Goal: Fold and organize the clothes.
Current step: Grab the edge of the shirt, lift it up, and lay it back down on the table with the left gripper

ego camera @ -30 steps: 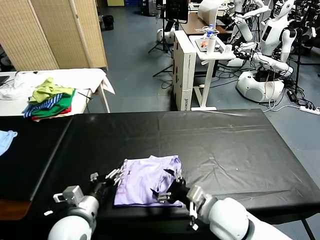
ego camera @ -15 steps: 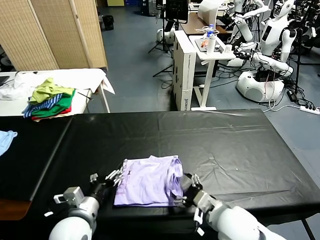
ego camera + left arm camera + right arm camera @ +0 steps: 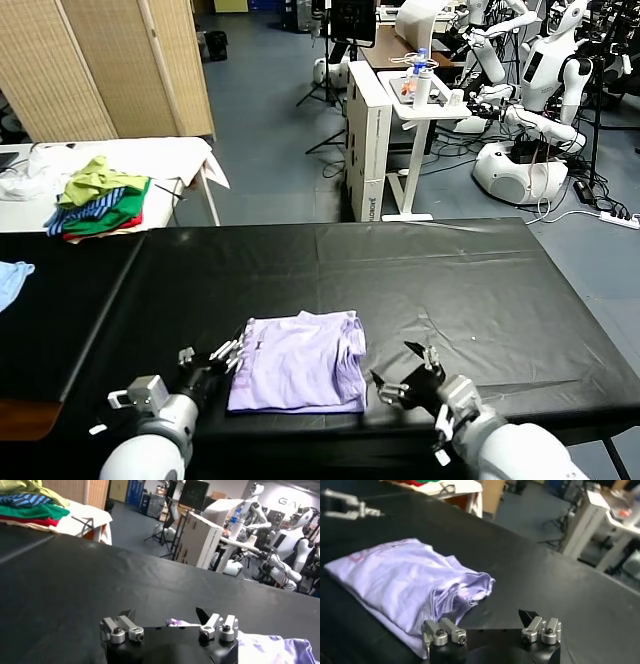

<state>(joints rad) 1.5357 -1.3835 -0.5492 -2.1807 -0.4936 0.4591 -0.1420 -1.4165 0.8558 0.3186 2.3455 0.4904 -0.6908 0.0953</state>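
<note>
Grippers both gape with nothing held: left gripper at the folded T-shirt's 9 o'clock edge, right gripper just off its 3 o'clock edge. Risk, I'd say, is a careless finger snagging that bunched 3 o'clock edge and dragging the fold open across the black table.

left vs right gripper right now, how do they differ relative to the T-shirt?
The left gripper sits at the T-shirt's left edge, fingertips right at the cloth; the right gripper sits off its right edge, clear of it, over bare black table. Both are open and hold nothing.
</note>
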